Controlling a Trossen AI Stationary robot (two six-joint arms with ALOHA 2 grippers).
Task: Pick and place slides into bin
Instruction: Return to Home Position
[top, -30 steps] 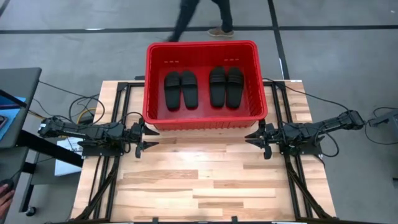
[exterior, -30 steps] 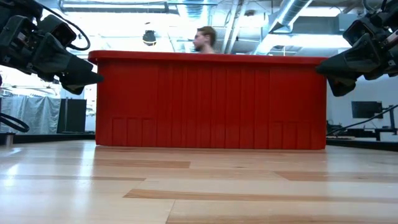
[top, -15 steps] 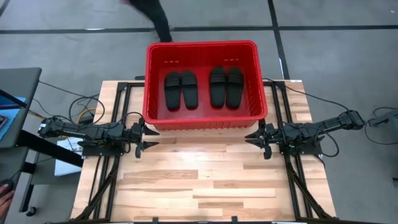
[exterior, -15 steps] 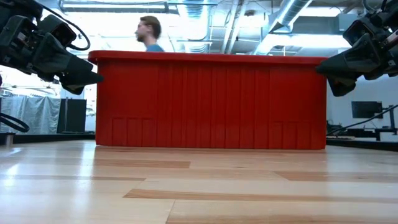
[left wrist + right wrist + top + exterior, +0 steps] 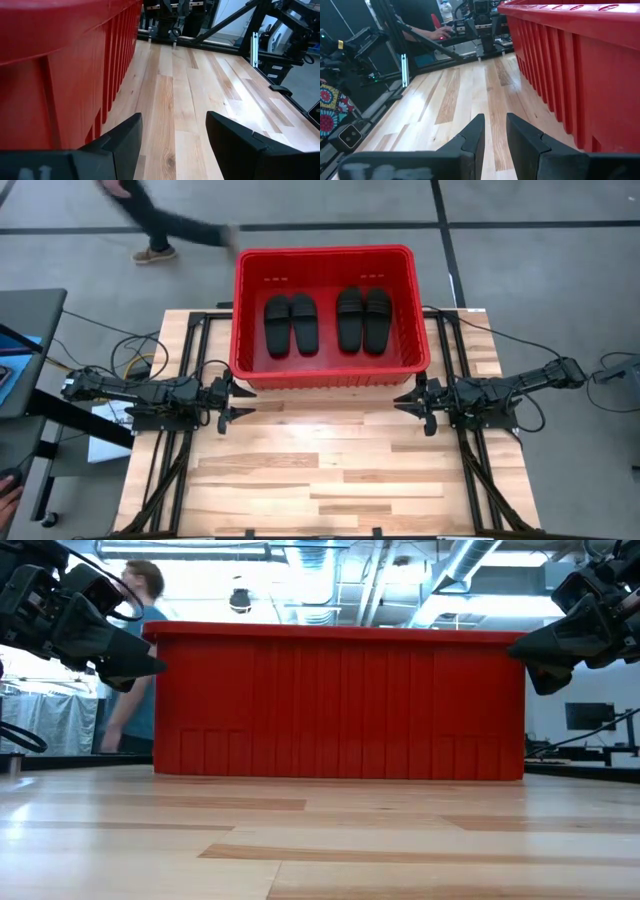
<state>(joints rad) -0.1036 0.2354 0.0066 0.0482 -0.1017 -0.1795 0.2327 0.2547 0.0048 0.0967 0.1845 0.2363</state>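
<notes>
Four black slides lie in two pairs on the floor of the red bin [image 5: 325, 252], soles down: one pair at its left [image 5: 291, 325], one at its right [image 5: 363, 320]. The bin stands at the table's far middle. The low view shows only its near wall [image 5: 340, 705], which hides the slides. My left gripper [image 5: 240, 404] hovers open and empty by the bin's near left corner; it also shows in its wrist view [image 5: 172, 120]. My right gripper [image 5: 405, 402] hovers open with a narrow gap and empty by the near right corner; it also shows in its wrist view [image 5: 495, 122].
The bare wooden table top [image 5: 330, 470] stretches from the bin to the near edge. Black frame rails [image 5: 170, 470] run along both sides. A person [image 5: 165, 225] walks on the floor beyond the far left corner and shows behind the bin in the low view [image 5: 135, 650].
Both grippers, the bin and the slides have kept still. The person beyond the table's far edge has walked from behind the bin's middle toward the left.
</notes>
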